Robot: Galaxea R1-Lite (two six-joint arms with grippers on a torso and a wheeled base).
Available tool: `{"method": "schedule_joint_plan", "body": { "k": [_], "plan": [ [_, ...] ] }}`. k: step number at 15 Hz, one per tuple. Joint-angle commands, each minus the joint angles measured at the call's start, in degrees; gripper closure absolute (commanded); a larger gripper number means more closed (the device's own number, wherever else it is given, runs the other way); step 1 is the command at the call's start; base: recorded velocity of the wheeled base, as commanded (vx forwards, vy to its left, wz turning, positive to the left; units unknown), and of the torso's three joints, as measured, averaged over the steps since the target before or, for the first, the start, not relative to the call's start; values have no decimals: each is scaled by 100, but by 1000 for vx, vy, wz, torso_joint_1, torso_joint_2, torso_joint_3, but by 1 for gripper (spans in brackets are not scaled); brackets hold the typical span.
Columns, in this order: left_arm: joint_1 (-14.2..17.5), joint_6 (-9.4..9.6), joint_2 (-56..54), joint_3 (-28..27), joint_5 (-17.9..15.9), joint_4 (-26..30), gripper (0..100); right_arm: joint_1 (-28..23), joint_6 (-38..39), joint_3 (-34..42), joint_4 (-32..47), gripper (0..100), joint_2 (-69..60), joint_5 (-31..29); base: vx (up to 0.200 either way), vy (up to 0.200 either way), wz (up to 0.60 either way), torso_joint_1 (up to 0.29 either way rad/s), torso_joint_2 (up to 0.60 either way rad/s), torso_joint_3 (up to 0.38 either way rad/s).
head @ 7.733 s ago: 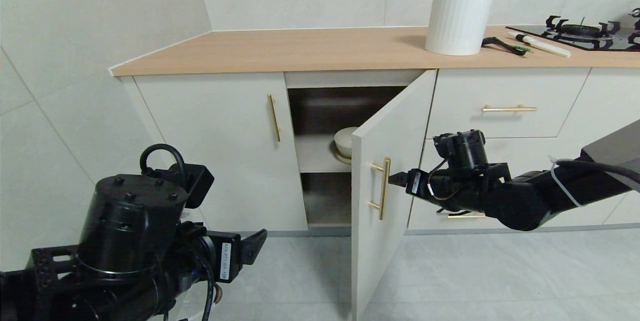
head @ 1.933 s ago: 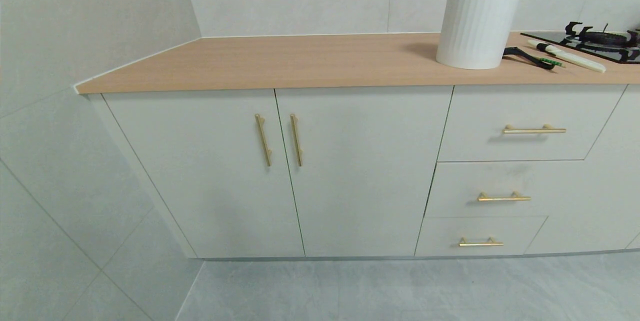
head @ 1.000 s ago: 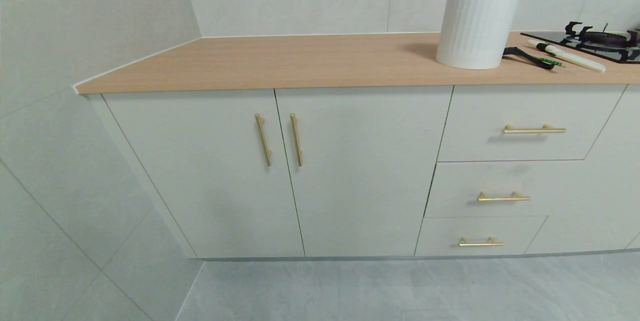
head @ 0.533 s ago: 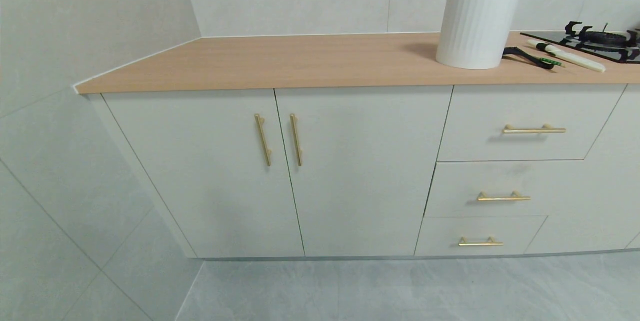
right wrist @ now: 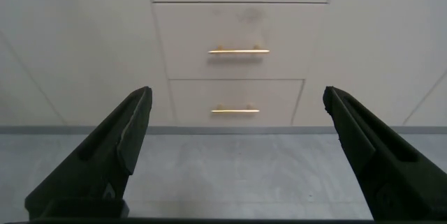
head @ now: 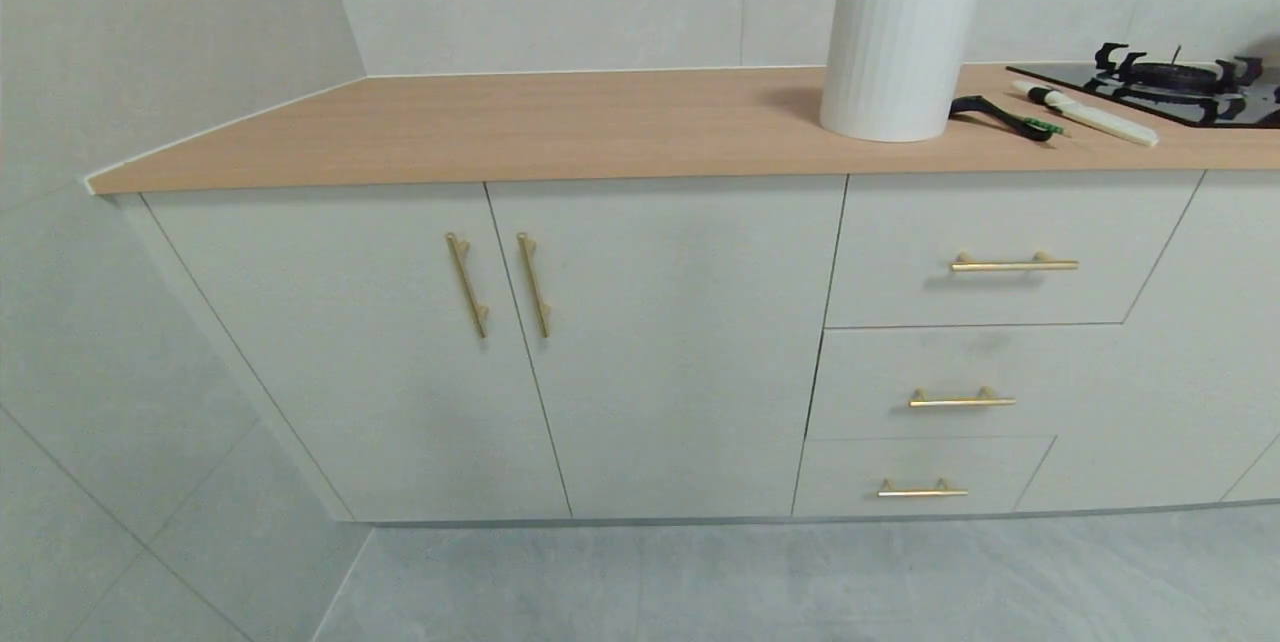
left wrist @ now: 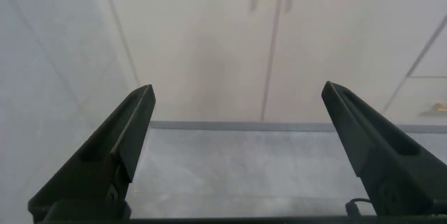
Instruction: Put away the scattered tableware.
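On the wooden counter (head: 560,127), at the right, lie a black-handled utensil (head: 1003,114) and a white knife (head: 1085,112), beside a tall white ribbed cylinder (head: 903,37). Below, the two cabinet doors (head: 660,342) are closed, their gold handles (head: 533,284) side by side. My left gripper (left wrist: 237,91) is open and holds nothing, low above the floor and facing the foot of those doors (left wrist: 209,56). My right gripper (right wrist: 236,93) is open too, with nothing in it, and faces the lower drawers (right wrist: 239,51).
Three drawers with gold handles (head: 1013,264) stack to the right of the doors. A black gas hob (head: 1170,82) sits at the counter's far right. A tiled wall (head: 100,322) closes the left side. Grey floor (head: 700,582) lies open before the cabinet.
The cabinet door that stood open 7.7 s ago is closed, and both arms have left the head view. In the last half second the camera moved, shifting the whole picture left.
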Motion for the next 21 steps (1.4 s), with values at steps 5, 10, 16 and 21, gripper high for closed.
{"method": "schedule_joint_plan", "body": {
  "k": [5,10,16,21],
  "plan": [
    [2,-4,7,0,4,-4,0,4,-2,1,0,0,10,-1,0,-120,0,0,1,0],
    [2,-13,7,0,4,-4,0,4,-2,-8,0,0,10,-1,0,0,0,0,0,0],
    [2,-13,7,0,4,-4,0,4,-2,1,0,0,10,-10,133,0,0,-1,2,2],
    [2,-13,7,0,4,-4,0,4,7,1,0,0,10,-10,160,0,0,4,2,2]
  ]
}}
